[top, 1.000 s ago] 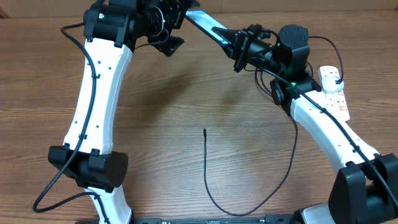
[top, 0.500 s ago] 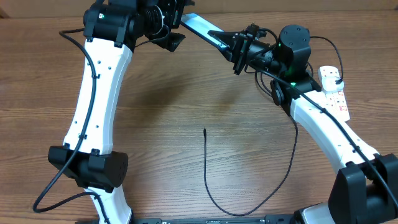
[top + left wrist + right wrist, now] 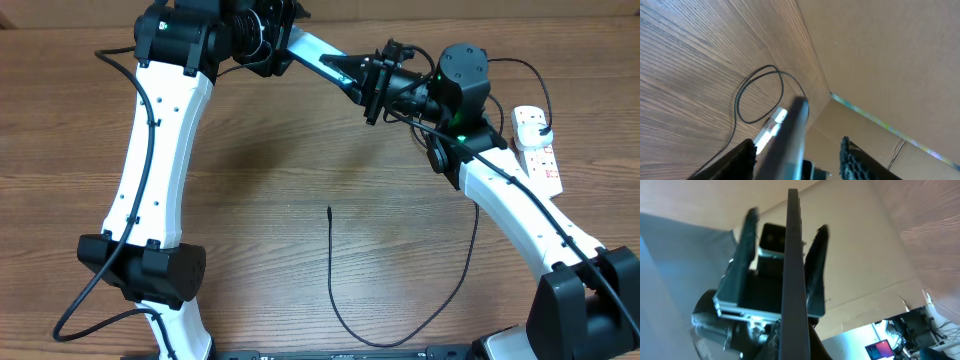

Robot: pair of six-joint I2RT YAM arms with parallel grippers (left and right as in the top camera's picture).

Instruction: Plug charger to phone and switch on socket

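The phone [image 3: 325,52] hangs in the air at the back of the table, its light blue face up. My right gripper [image 3: 372,80] is shut on its right end. At its left end, my left gripper [image 3: 283,38] is open, with one jaw on each side. In the left wrist view the phone [image 3: 792,130] lies close to the left finger [image 3: 742,160], with a gap to the right finger [image 3: 855,160]. The right wrist view shows the phone [image 3: 792,255] edge-on. The charger [image 3: 332,270] lies on the table, tip pointing away. The socket [image 3: 537,140] is at the far right.
A cardboard wall [image 3: 880,60] runs along the back edge of the table. A black cable loop [image 3: 760,95] lies beside the socket [image 3: 771,127]. The right arm's white links [image 3: 520,210] reach across the right side, the left arm's [image 3: 160,150] across the left.
My right gripper has carried the phone a little to the left, deeper between the left jaws. The left jaws have narrowed around the phone's end.
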